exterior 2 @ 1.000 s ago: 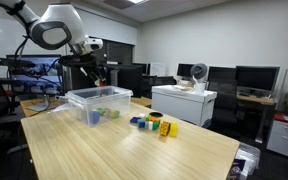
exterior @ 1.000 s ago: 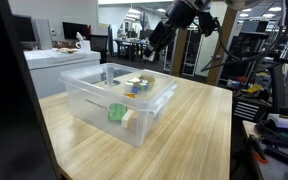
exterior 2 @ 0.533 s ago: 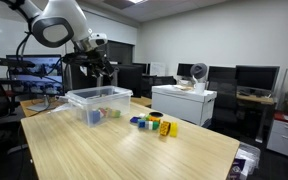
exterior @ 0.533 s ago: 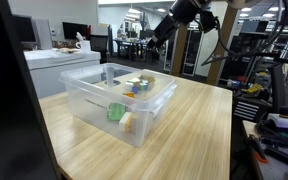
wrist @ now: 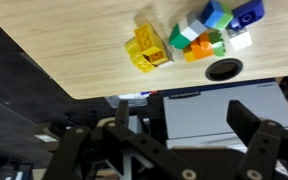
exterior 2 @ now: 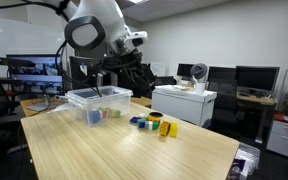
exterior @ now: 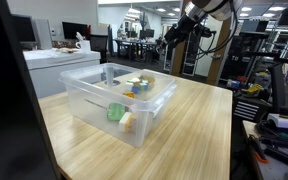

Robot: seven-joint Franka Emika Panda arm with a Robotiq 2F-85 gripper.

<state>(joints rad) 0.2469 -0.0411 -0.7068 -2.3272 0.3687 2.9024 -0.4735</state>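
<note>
Your tool (wrist: pixel 156 128) stands wide open and carries nothing: in the wrist view both dark fingers (wrist: pixel 259 140) show at the lower edge with clear space between them. In an exterior view the tool (exterior: pixel 172 35) hangs high above the far end of the desk (exterior: pixel 194 130), well clear of every object on it. The nearest things are the toy blocks (wrist: pixel 209 30), which lie on the wooden desk close to its edge, directly in the wrist camera's sight. This group is a tight cluster of blue, green, white and orange pieces that touch one another. A yellow block (wrist: pixel 146 47) sits just beside the cluster, apart from it by a narrow gap. A small black disc (wrist: pixel 224 69) lies near the cluster, right at the desk's edge. In an exterior view the same toy blocks (exterior 2: pixel 144 122) rest on the desk between the clear plastic bin (exterior 2: pixel 84 97) and the white cabinet (exterior 2: pixel 184 103), with the yellow block (exterior 2: pixel 167 128) at the end farther from the bin. The bin stands upright and open on the desk, well apart from the tool. A green block (exterior: pixel 117 113) rests inside the bin against its near wall, with a pale piece touching it. You have no contact with the blocks, the bin or the desk at this moment. Office desks with monitors (exterior 2: pixel 254 78) fill the background.
</note>
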